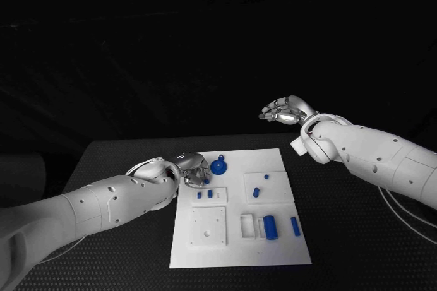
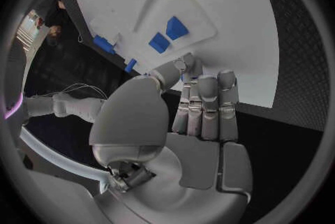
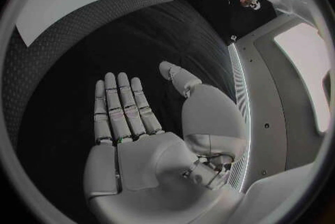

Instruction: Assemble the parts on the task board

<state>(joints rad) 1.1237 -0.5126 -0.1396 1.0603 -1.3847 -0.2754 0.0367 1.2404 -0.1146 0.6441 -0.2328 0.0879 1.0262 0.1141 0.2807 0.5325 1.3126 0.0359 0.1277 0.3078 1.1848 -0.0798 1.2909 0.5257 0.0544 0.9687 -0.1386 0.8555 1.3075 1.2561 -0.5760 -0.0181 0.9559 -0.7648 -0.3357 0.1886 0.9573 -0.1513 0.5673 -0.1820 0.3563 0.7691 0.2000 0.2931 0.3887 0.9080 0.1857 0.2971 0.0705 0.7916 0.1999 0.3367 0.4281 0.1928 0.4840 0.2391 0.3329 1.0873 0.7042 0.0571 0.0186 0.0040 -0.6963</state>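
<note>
The white task board [image 1: 273, 253] lies in the middle of the black table. My left hand [image 1: 191, 168] is at the board's far left edge, next to a round blue part [image 1: 220, 166]. In the left wrist view my left hand [image 2: 188, 118] has its fingers bent and together, and the thumb reaches across to them with a sliver of a small blue part [image 2: 183, 76] pinched between. Two blue blocks [image 2: 167, 35] stand on the board [image 2: 230, 23] just beyond. My right hand [image 1: 285, 111] is raised beyond the board's far right corner, open and holding nothing, as the right wrist view of it [image 3: 133, 140] also shows.
A blue cylinder [image 1: 270, 228] and a blue bar [image 1: 295, 225] lie at the board's right. A blue peg [image 1: 256, 192] and a smaller one [image 1: 266, 176] are further back. A raised white plate [image 1: 208, 226] sits near the board's left side.
</note>
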